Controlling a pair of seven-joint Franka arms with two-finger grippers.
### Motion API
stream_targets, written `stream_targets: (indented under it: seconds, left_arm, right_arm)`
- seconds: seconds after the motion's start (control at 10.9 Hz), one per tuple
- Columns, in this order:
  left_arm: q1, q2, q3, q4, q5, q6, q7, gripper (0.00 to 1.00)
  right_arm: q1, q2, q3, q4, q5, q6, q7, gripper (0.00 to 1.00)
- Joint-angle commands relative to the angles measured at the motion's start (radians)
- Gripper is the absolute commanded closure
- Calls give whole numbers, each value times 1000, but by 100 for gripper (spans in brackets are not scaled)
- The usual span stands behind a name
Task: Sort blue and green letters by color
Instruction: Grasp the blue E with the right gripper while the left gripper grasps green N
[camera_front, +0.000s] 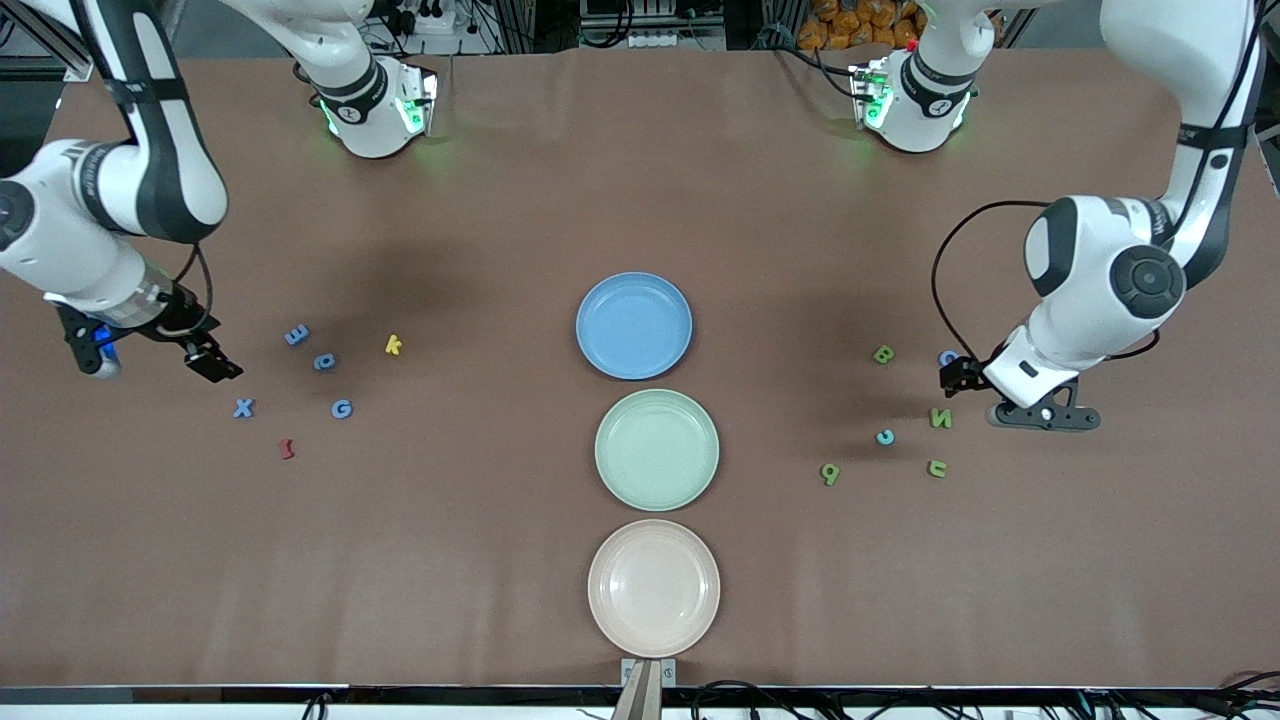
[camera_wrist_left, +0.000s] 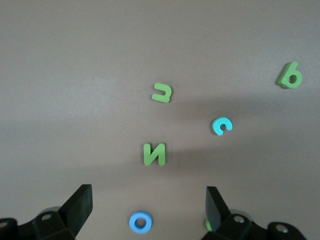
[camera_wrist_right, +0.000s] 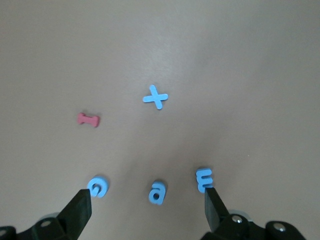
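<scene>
Both the left gripper (camera_wrist_left: 147, 205) and right gripper (camera_wrist_right: 148, 207) hang spread and empty over the brown table (camera_front: 480, 200), green foam letters (camera_wrist_left: 154, 154) toward the left arm's end of the round blue plastic plate (camera_front: 634, 325), blue foam letters (camera_wrist_right: 155, 97) toward the right arm's end, the small blue ring letter (camera_wrist_left: 140, 222) shown whole only in the left wrist view.

three plates (camera_front: 634, 326) mid-table, letter clusters (camera_front: 342, 408) toward each arm's end
</scene>
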Motion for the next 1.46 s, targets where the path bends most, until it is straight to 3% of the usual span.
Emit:
stream_targets:
  seconds: [0.0, 0.37, 0.55, 1.37]
  left_arm:
    - [5, 84, -7, 0, 21, 105, -14, 0]
    - [16, 181, -6, -3, 21, 220, -14, 4]
    - [16, 201, -6, -3, 21, 225, -14, 8]
    - [17, 249, 1, -3, 22, 247, 3, 17]
  right_arm:
    - [-23, 48, 8, -108, 1, 172, 26, 0]
    - [-45, 123, 8, -126, 1, 212, 3, 0]
    - [-46, 155, 8, -169, 1, 296, 3, 0]
    - [-45, 145, 9, -292, 1, 364, -6, 0]
